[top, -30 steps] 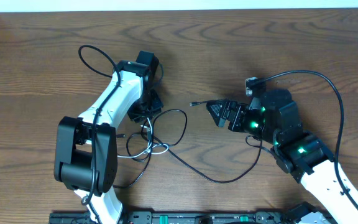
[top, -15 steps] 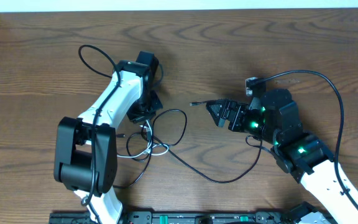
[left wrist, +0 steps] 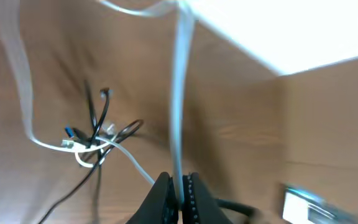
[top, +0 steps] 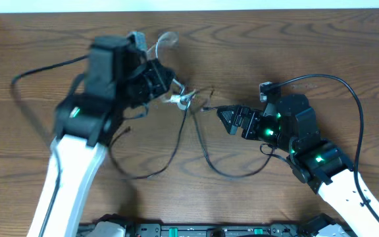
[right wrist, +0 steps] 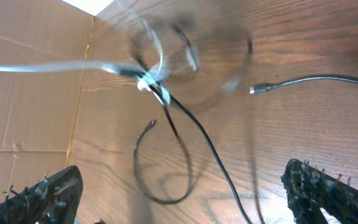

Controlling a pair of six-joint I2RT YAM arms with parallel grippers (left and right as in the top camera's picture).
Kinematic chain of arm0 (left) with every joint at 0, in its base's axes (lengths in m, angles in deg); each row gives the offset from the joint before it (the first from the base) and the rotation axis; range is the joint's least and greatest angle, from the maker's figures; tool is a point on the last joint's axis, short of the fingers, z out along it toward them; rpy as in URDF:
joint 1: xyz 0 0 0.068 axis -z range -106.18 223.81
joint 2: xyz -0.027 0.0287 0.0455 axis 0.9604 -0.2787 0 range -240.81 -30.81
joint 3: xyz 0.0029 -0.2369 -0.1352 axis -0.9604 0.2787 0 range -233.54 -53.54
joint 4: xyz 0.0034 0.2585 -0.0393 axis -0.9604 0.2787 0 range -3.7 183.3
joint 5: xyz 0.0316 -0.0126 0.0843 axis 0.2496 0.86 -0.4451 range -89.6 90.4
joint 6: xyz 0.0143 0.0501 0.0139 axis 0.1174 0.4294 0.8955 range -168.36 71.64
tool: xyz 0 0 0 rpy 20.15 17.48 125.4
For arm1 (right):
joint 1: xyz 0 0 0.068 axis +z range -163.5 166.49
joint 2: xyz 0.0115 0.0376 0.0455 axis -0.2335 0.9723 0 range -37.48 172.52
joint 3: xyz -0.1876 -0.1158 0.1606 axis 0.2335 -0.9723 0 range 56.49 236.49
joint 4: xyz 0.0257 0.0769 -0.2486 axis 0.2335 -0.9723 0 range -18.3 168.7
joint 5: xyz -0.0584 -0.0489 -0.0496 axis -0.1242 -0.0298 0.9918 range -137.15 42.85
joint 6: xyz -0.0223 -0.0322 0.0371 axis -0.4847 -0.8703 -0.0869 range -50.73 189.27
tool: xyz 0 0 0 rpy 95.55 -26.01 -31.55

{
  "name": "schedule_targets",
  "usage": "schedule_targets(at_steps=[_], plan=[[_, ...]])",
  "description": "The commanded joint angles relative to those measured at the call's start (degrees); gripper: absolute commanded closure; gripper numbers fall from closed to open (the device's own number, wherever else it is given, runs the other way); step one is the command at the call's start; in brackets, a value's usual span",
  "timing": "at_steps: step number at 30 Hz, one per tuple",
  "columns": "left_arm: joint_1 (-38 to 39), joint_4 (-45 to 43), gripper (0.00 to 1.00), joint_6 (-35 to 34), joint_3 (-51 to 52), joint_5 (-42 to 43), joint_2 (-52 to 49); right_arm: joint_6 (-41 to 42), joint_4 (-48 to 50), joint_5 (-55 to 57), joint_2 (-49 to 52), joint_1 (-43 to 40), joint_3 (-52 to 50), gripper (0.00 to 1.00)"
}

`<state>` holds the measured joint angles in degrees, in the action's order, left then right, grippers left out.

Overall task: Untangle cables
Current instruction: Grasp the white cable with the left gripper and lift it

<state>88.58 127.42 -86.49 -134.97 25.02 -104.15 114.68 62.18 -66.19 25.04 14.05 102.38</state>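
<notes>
My left gripper (top: 164, 78) is raised above the table and shut on a white cable (left wrist: 180, 93). The white cable (top: 164, 41) loops up past the gripper and runs down to a knot (top: 183, 99) where it tangles with black cables; the knot also shows in the left wrist view (left wrist: 91, 142) and the right wrist view (right wrist: 148, 84). Black cables (top: 202, 155) hang from the knot in long loops over the table. My right gripper (top: 227, 119) is open and empty, well above the table to the right of the knot. A black cable end (right wrist: 258, 89) lies in front of it.
The wooden table (top: 255, 39) carries the cables. A cardboard wall (right wrist: 23, 106) stands at the table's left side. A black rail (top: 196, 230) runs along the front edge. The right arm's own black cable (top: 347, 92) arcs over its wrist.
My left arm has lifted from the table and swung up and right, pulling the white cable and the knot with it. The black loops have stretched out. The right arm has not moved.
</notes>
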Motion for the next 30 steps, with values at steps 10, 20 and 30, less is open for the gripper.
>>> schedule_targets(at_steps=[10, 20, 30], plan=[[0.1, -6.6, 0.93, -13.9, -0.8, 5.0, 15.6, 0.2, 8.3, -3.9, 0.0, 0.0, 0.3, 0.01], [0.1, -10.8, 0.93, -16.5, -0.8, 8.4, 15.4, 5.0, 10.6, -5.3, 2.0, 5.4, 0.3, 0.01], [0.1, -10.9, 0.92, -20.1, -0.8, 8.4, 14.9, 8.9, 14.1, -2.3, 7.2, 9.5, 0.3, 0.01]])
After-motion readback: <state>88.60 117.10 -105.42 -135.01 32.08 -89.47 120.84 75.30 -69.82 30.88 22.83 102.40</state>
